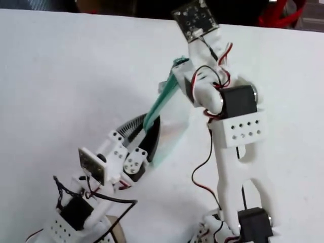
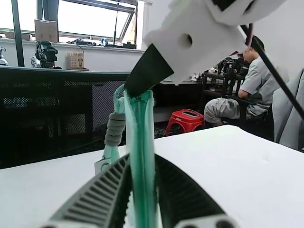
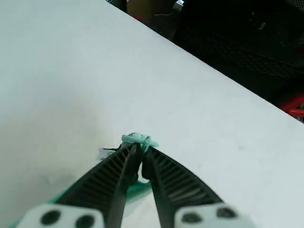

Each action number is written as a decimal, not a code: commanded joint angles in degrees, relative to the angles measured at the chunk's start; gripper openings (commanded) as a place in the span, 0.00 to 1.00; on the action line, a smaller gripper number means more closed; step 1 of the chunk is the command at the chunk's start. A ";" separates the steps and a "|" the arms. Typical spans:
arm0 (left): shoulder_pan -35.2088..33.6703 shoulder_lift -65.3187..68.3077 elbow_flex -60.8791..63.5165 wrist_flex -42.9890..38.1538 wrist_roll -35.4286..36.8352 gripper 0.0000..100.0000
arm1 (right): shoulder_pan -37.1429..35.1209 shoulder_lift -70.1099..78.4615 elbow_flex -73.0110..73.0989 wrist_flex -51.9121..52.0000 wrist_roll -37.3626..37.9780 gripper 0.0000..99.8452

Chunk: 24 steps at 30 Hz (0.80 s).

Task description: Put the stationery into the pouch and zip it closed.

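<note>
Two grippers pinch the pouch (image 1: 161, 101), held up off the table (image 1: 76, 76). Left gripper (image 1: 151, 124) is clamped on lower end, right gripper (image 1: 178, 68) nipped on top end. Long axis runs btwn them; right is nearer the zip end.

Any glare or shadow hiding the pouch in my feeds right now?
High view: even light, no glare on the pouch. Left wrist view: bright windows behind, pouch edge visible. Right wrist view: evenly lit table, no glare at the right claw.
</note>
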<state>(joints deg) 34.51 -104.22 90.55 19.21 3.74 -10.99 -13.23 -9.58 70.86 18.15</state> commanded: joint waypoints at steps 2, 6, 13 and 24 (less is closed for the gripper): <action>2.07 -0.22 0.26 2.20 -0.62 0.02 | 9.89 1.19 -1.14 -6.99 -0.35 0.02; 2.07 -0.22 0.26 2.20 -0.62 0.02 | 11.91 1.27 -0.79 -10.59 -0.35 0.02; 1.89 -0.13 0.26 2.20 -0.62 0.02 | 12.88 1.36 -0.70 -11.91 0.00 0.02; 1.71 -0.13 0.44 2.29 -0.62 0.02 | 13.14 1.36 -0.62 -11.91 0.00 0.02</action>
<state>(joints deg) 34.51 -104.04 90.55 19.65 3.74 -6.68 -12.09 -9.32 64.00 18.15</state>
